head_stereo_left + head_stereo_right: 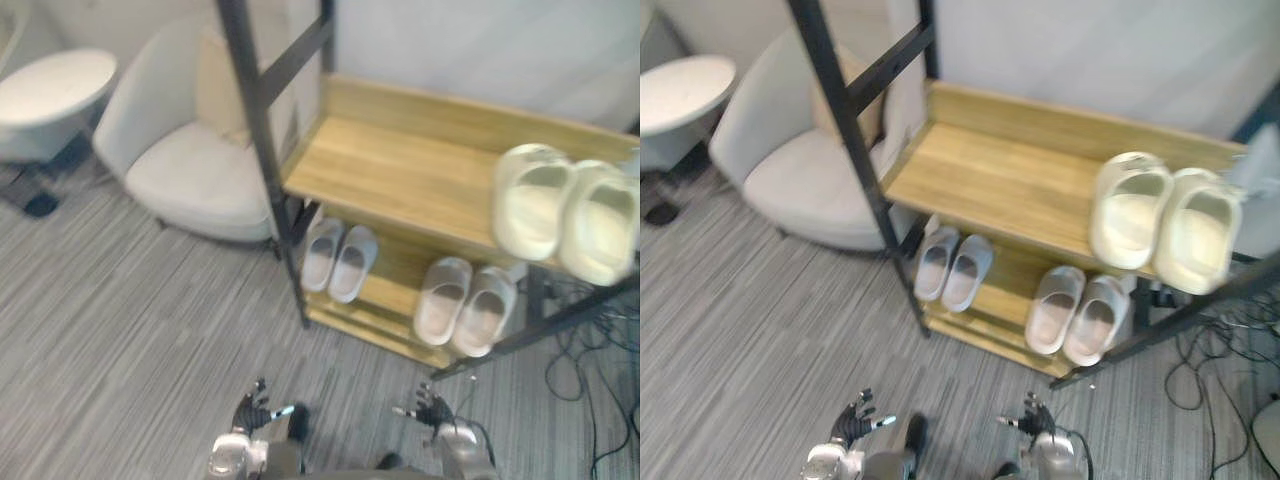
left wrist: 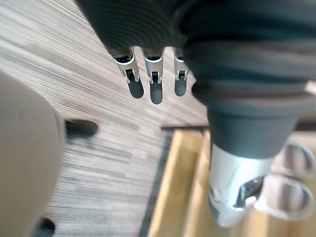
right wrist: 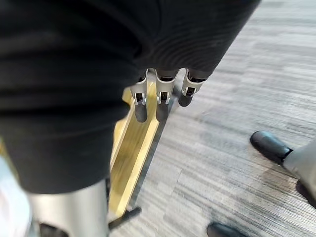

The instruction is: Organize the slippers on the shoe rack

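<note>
The shoe rack (image 1: 400, 165) has wooden shelves in a black frame. A cream pair of slippers (image 1: 532, 200) lies side by side at the right end of its top shelf. On the lower shelf a pale blue-grey pair (image 1: 352, 262) sits at the left and a pinkish-grey pair (image 1: 443, 298) at the right. Both hands hover low over the carpet in front of the rack, well short of it. My left hand (image 1: 250, 410) is open with straight fingers (image 2: 155, 86) and holds nothing. My right hand (image 1: 432, 410) is likewise open, its fingers (image 3: 160, 101) straight above the carpet.
A white armchair (image 1: 190, 150) stands left of the rack, close to the black upright post (image 1: 262, 140). A round white table (image 1: 50, 85) is at the far left. Loose cables (image 1: 600, 380) lie on the grey striped carpet (image 1: 130, 330) to the rack's right.
</note>
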`<state>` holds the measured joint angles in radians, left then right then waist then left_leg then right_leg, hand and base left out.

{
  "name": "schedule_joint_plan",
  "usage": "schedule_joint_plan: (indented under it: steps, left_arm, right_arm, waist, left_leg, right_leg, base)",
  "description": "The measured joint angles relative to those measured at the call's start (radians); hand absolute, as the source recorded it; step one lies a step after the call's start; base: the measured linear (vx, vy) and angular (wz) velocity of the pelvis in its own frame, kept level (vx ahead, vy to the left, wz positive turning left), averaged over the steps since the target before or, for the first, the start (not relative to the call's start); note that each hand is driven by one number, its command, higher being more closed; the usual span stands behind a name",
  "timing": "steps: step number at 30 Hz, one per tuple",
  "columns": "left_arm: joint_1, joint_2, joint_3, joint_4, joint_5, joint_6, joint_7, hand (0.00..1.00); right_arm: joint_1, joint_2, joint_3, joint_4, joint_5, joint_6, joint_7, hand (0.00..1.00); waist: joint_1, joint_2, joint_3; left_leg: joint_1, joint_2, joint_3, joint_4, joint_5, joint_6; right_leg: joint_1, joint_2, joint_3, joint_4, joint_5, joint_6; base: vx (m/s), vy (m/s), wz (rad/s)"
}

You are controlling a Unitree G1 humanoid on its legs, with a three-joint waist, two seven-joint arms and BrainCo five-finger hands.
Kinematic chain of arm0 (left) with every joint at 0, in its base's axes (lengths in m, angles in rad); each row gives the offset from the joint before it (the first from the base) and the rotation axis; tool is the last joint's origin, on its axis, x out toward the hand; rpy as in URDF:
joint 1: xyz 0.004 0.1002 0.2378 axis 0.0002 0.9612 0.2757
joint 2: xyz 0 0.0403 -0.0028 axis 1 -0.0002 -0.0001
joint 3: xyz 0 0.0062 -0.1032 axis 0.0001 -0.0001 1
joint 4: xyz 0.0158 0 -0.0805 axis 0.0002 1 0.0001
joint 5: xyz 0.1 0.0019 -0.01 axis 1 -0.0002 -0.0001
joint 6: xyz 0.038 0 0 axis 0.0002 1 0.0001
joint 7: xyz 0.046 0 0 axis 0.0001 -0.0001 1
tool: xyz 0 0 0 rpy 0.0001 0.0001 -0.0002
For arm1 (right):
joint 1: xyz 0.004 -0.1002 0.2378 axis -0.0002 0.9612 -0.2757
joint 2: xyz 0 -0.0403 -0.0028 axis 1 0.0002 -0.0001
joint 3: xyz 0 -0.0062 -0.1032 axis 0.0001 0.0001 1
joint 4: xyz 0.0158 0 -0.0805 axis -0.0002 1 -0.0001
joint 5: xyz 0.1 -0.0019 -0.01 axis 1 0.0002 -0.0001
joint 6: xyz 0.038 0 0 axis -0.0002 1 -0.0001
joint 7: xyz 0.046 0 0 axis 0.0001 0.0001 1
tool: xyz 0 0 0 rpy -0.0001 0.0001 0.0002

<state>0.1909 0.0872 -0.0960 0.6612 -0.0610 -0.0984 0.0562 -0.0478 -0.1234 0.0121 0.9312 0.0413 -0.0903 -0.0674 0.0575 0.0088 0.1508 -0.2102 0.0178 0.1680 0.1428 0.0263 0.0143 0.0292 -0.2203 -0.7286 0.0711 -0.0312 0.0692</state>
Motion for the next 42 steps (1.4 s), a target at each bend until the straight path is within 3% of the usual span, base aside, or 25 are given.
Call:
schedule_joint_plan:
  steps: [1, 2, 3, 6, 9, 12, 13, 15, 18, 20, 23, 27, 29, 32, 33, 35, 37, 38, 39, 42]
  left_arm:
    - [0.007, -0.001, 0.005, -0.001, 0.000, -0.004, 0.003, 0.00]
    - [0.003, -0.002, 0.009, -0.001, 0.000, -0.006, 0.005, 0.00]
    - [0.003, 0.000, 0.012, 0.006, 0.001, -0.006, 0.009, 0.00]
    - [-0.001, -0.001, 0.028, 0.052, 0.008, -0.003, 0.010, 0.00]
    - [-0.003, -0.003, 0.049, 0.094, 0.019, -0.003, 0.024, 0.00]
    - [-0.016, 0.011, 0.079, 0.107, 0.019, -0.004, 0.029, 0.00]
    - [-0.022, 0.020, 0.079, 0.111, 0.019, -0.004, 0.029, 0.00]
    - [-0.027, 0.025, 0.078, 0.122, 0.020, -0.004, 0.032, 0.00]
    - [-0.034, 0.020, 0.077, 0.147, 0.021, -0.005, 0.039, 0.00]
    - [-0.062, 0.017, 0.076, 0.185, 0.020, -0.004, 0.041, 0.00]
    - [-0.064, 0.019, 0.078, 0.196, 0.020, -0.005, 0.046, 0.00]
    - [-0.062, 0.010, 0.088, 0.197, 0.019, -0.006, 0.052, 0.00]
    - [-0.063, 0.012, 0.088, 0.195, 0.019, -0.006, 0.051, 0.00]
    - [-0.065, 0.012, 0.087, 0.188, 0.017, -0.006, 0.050, 0.00]
    - [-0.064, 0.011, 0.087, 0.186, 0.017, -0.006, 0.050, 0.00]
    - [-0.063, 0.008, 0.079, 0.187, 0.018, -0.006, 0.050, 0.00]
    - [-0.077, 0.016, 0.076, 0.192, 0.019, -0.005, 0.049, 0.00]
    - [-0.085, 0.009, 0.077, 0.197, 0.019, -0.004, 0.049, 0.00]
    - [-0.095, -0.012, 0.076, 0.199, 0.021, -0.002, 0.048, 0.00]
    - [-0.104, -0.014, 0.075, 0.209, 0.022, -0.001, 0.048, 0.00]
  right_arm:
    - [0.001, -0.005, -0.011, -0.005, 0.000, 0.000, -0.004, 0.00]
    - [0.006, 0.002, -0.019, -0.005, 0.000, 0.001, -0.007, 0.00]
    - [0.010, 0.008, -0.019, -0.006, 0.000, 0.001, -0.007, 0.00]
    - [0.024, 0.015, -0.021, -0.010, -0.002, 0.002, -0.008, 0.00]
    - [0.043, 0.028, -0.019, -0.007, -0.003, 0.011, -0.007, 0.00]
    - [0.031, 0.051, -0.002, -0.006, -0.003, 0.020, -0.002, 0.00]
    - [0.028, 0.057, -0.001, -0.006, -0.003, 0.020, 0.001, 0.00]
    - [0.033, 0.060, -0.003, -0.006, -0.003, 0.020, 0.004, 0.00]
    - [0.048, 0.062, -0.006, -0.007, -0.002, 0.020, 0.003, 0.00]
    - [0.050, 0.062, -0.006, -0.005, 0.000, 0.020, 0.004, 0.00]
    - [0.065, 0.067, -0.004, 0.001, 0.000, 0.020, 0.007, 0.00]
    - [0.065, 0.067, -0.006, 0.003, 0.000, 0.020, 0.007, 0.00]
    - [0.064, 0.071, -0.006, 0.003, 0.000, 0.019, 0.007, 0.00]
    - [0.058, 0.076, -0.005, 0.005, 0.000, 0.019, 0.007, 0.00]
    - [0.054, 0.081, -0.004, 0.004, 0.000, 0.019, 0.007, 0.00]
    - [0.047, 0.085, 0.003, -0.004, 0.000, 0.017, 0.007, 0.00]
    - [0.041, 0.081, 0.003, -0.016, 0.000, 0.000, 0.006, 0.00]
    - [0.039, 0.074, 0.000, -0.016, 0.001, 0.000, 0.005, 0.00]
    - [0.036, 0.057, -0.001, -0.017, 0.003, 0.001, 0.000, 0.00]
    - [0.050, 0.062, -0.005, -0.018, 0.005, 0.003, -0.002, 0.00]
  waist:
    - [-0.006, 0.015, 0.001]
    - [-0.010, 0.011, 0.004]
    - [-0.007, 0.005, 0.007]
    - [-0.014, 0.005, 0.006]
    - [-0.014, 0.003, 0.008]
    - [-0.015, -0.037, 0.028]
    - [-0.016, -0.051, 0.033]
    - [-0.029, -0.059, 0.034]
    - [-0.055, -0.055, 0.036]
    - [-0.057, -0.040, 0.049]
    - [-0.057, -0.052, 0.043]
    - [-0.051, -0.042, 0.029]
    - [-0.050, -0.041, 0.025]
    - [-0.048, -0.039, 0.025]
    - [-0.040, -0.036, 0.024]
    - [-0.032, -0.020, 0.026]
    - [-0.028, -0.046, 0.019]
    - [-0.028, -0.027, 0.021]
    - [-0.030, 0.005, 0.029]
    - [-0.039, 0.007, 0.027]
  left_leg:
    - [0.009, 0.019, 0.111, 0.065, -0.058, 0.004]
    - [0.033, 0.010, 0.118, 0.038, -0.057, 0.004]
    - [0.064, -0.004, 0.106, -0.026, -0.038, 0.019]
    - [0.130, -0.046, 0.069, -0.210, 0.035, 0.006]
    - [0.146, -0.062, 0.071, -0.242, 0.034, 0.009]
    - [0.148, -0.101, 0.079, -0.202, 0.012, 0.041]
    - [0.145, -0.112, 0.066, -0.186, 0.009, 0.045]
    - [0.146, -0.125, 0.016, -0.159, 0.007, 0.054]
    - [0.162, -0.143, -0.117, -0.185, 0.029, 0.082]
    - [0.163, -0.141, -0.195, -0.194, 0.032, 0.082]
    - [0.170, -0.157, -0.246, -0.192, 0.034, 0.072]
    - [0.154, -0.146, -0.265, -0.176, 0.016, 0.047]
    - [0.101, -0.151, -0.266, -0.073, -0.021, 0.036]
    - [0.049, -0.144, -0.242, 0.047, -0.061, 0.011]
    - [0.060, -0.120, -0.223, 0.074, -0.075, -0.002]
    - [0.075, -0.096, -0.212, 0.089, -0.091, -0.023]
    - [0.053, -0.108, -0.154, 0.107, -0.123, -0.049]
    - [0.042, -0.077, -0.084, 0.124, -0.173, -0.048]
    - [0.018, 0.019, 0.111, 0.169, -0.240, -0.012]
    - [0.028, 0.066, 0.295, 0.165, -0.238, -0.003]
  right_leg:
    - [0.013, -0.009, -0.017, 0.061, -0.031, 0.015]
    - [0.020, -0.014, -0.026, 0.066, -0.042, 0.019]
    - [0.029, -0.015, -0.033, 0.060, -0.045, 0.016]
    - [0.030, -0.023, -0.052, 0.063, -0.051, 0.024]
    - [0.023, -0.039, -0.037, 0.100, -0.068, 0.021]
    - [-0.017, -0.130, 0.020, 0.275, -0.166, 0.041]
    - [-0.034, -0.137, 0.076, 0.313, -0.199, 0.044]
    - [-0.047, -0.086, 0.205, 0.322, -0.247, 0.032]
    - [-0.070, 0.033, 0.414, 0.313, -0.301, -0.046]
    - [-0.108, 0.093, 0.498, 0.325, -0.300, -0.044]
    - [-0.100, 0.089, 0.514, 0.257, -0.232, -0.033]
    - [-0.040, 0.103, 0.448, 0.158, -0.212, -0.021]
    - [-0.006, 0.112, 0.423, 0.113, -0.188, -0.024]
    - [0.010, 0.129, 0.421, 0.112, -0.155, -0.022]
    - [0.021, 0.145, 0.427, 0.138, -0.130, -0.028]
    - [0.008, 0.169, 0.443, 0.142, -0.161, -0.032]
    - [0.035, 0.149, 0.444, 0.048, -0.117, -0.045]
    - [0.040, 0.152, 0.430, 0.038, -0.118, -0.044]
    - [0.042, 0.167, 0.378, 0.046, -0.143, -0.051]
    - [0.045, 0.139, 0.316, 0.071, -0.174, -0.034]
  base:
    - [0.00, 0.092, 0.61]
    - [-0.04, 0.094, 0.58]
    - [-0.07, 0.069, 0.46]
    - [-0.05, 0.061, 0.43]
    - [-0.06, 0.077, 0.27]
    - [-0.08, 0.069, 0.14]
    - [-0.09, 0.028, 0.28]
    - [-0.06, -0.013, 0.55]
    - [0.00, -0.035, 1.03]
    - [-0.02, -0.069, 1.10]
    - [0.01, -0.133, 0.98]
    - [0.09, -0.143, 0.43]
    - [0.16, -0.085, 0.35]
    - [0.16, -0.029, 0.31]
    - [0.14, -0.013, 0.14]
    - [0.10, -0.018, 0.12]
    - [0.02, -0.039, 0.32]
    - [-0.04, -0.069, 0.51]
    - [-0.05, -0.071, 0.48]
    - [0.03, -0.034, 0.64]
